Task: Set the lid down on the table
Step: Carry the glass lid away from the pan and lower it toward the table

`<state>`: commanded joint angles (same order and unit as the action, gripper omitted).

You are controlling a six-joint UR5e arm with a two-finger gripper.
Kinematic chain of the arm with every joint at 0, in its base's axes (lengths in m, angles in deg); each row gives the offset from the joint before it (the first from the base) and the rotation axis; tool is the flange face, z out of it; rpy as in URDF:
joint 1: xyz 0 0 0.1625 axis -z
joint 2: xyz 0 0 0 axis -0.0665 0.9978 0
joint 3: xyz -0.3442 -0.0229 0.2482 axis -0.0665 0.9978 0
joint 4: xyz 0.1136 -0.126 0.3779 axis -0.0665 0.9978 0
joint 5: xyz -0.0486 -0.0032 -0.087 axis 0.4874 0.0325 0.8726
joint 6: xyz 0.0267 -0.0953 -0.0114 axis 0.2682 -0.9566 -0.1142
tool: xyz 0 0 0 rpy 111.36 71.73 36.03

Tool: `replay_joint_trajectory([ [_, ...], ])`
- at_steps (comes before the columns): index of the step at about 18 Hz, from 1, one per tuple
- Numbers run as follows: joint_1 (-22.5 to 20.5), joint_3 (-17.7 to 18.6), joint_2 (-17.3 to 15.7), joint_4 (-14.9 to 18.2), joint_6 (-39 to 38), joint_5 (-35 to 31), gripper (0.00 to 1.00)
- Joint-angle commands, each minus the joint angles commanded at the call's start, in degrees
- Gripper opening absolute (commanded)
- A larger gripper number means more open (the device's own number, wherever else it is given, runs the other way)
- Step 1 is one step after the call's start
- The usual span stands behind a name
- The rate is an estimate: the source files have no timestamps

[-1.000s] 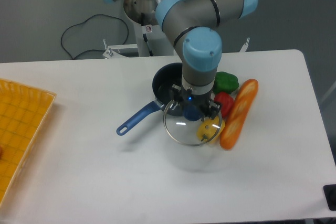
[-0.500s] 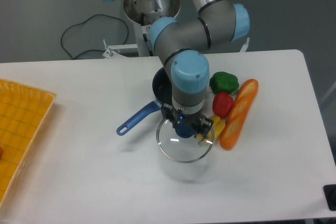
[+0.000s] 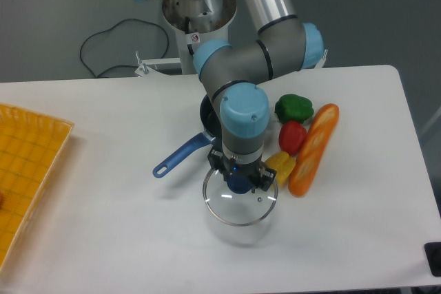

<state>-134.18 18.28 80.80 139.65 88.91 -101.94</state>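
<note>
The round glass lid (image 3: 238, 204) with a metal rim hangs level above the white table (image 3: 124, 239), in front of the dark blue pan (image 3: 207, 118). My gripper (image 3: 238, 181) points straight down and is shut on the lid's blue knob. A faint shadow lies on the table under the lid. The arm hides most of the pan's bowl; its blue handle (image 3: 179, 156) sticks out to the left.
A green pepper (image 3: 294, 108), a red pepper (image 3: 292, 136), a yellow pepper (image 3: 280, 165) and a long orange bread loaf (image 3: 313, 148) lie right of the lid. A yellow gridded tray (image 3: 24, 170) sits at the left edge. A black cable (image 3: 103, 39) lies behind the table.
My gripper has carried the lid forward and to the left, away from the pan and the peppers, and lower toward the table.
</note>
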Motion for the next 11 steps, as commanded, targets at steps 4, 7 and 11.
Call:
replay_joint_trajectory([
  [4, 0.2, 0.3, 0.3, -0.1, -1.2, 2.6, 0.37],
  [7, 0.2, 0.6, 0.8, -0.6, -1.2, 3.2, 0.37],
  [11, 1.0, 0.6, 1.7, -0.9, -1.7, 2.9, 0.37],
])
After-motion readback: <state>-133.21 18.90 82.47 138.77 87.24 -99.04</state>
